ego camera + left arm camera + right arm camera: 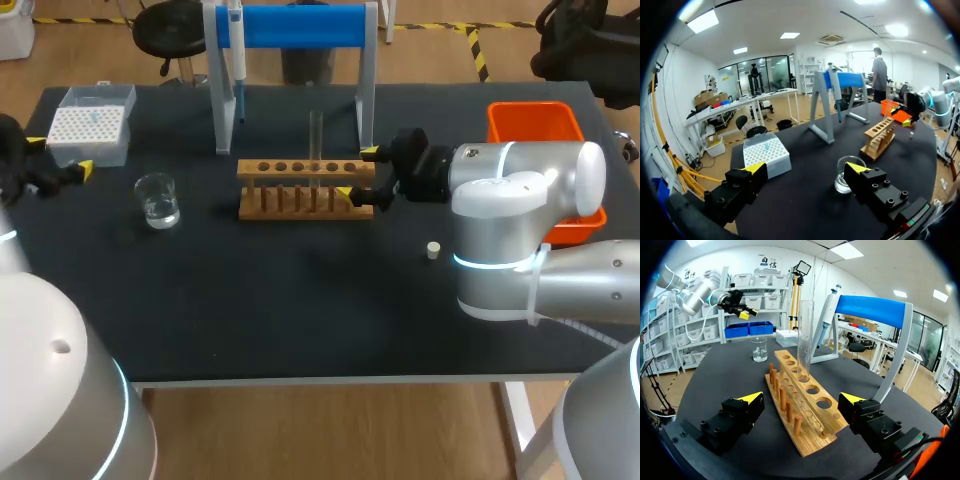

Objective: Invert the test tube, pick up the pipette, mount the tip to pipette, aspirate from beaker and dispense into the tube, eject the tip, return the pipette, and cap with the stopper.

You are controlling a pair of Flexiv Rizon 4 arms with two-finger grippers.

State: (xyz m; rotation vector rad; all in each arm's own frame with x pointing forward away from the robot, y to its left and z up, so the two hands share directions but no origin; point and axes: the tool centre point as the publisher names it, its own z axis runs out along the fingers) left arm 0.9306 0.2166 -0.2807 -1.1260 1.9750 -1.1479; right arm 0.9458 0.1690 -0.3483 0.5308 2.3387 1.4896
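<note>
Black table surface (300, 310) carried all items inspected. The right arm (520, 200) lay low over the table with its jaws released and spread wide, yellow fingertips (751, 397) standing either side of the wooden rack (800, 405) at its near end, neither seen touching it. The test tube (805, 340) stood upright in the rack, in the third hole from the jaws' end, straight ahead of the right jaws and apart from both fingers. Further ahead, past the rack, the pipette (826, 322) hung on the blue-topped stand (875, 310). The stopper (433, 250) lay on the table behind the right jaws, beside the arm and clear of the rack. An orange bin (535, 122) sat behind the same arm.

The left arm (15, 160) was moving at the table's left side, jaws likewise released and holding nothing. The beaker (850, 172) of clear liquid stood just ahead of the left jaws, close by the right-hand finger and partly hidden by it; contact could not be confirmed. The tip box (766, 155) sat ahead of the left-hand finger.
</note>
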